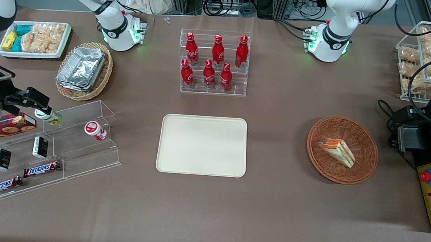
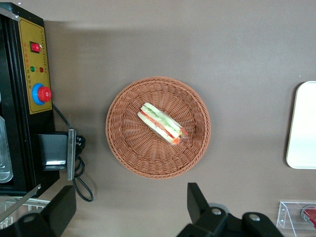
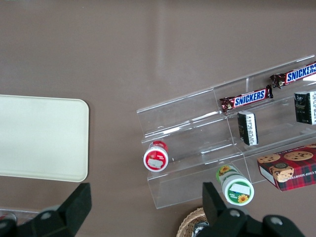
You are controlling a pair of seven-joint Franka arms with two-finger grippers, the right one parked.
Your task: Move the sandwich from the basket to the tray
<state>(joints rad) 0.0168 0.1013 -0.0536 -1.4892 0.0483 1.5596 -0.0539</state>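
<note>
gripper (image 2: 131, 210): I'm seeing it hovering high over the table just beside the basket (image 2: 128, 153), fingers spread wide, holding nothing
sandwich (image 2: 161, 123): lying in the basket, near its middle
tray (image 1: 202, 145): sitting well apart from the basket

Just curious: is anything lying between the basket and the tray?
No, only bare table between basket and tray, front view. The gripper hangs open beside the basket.

The scene is evenly lit from overhead. Soft shadows are cast on the table (image 1: 269, 219); focus is kept sharp throughout.
</note>
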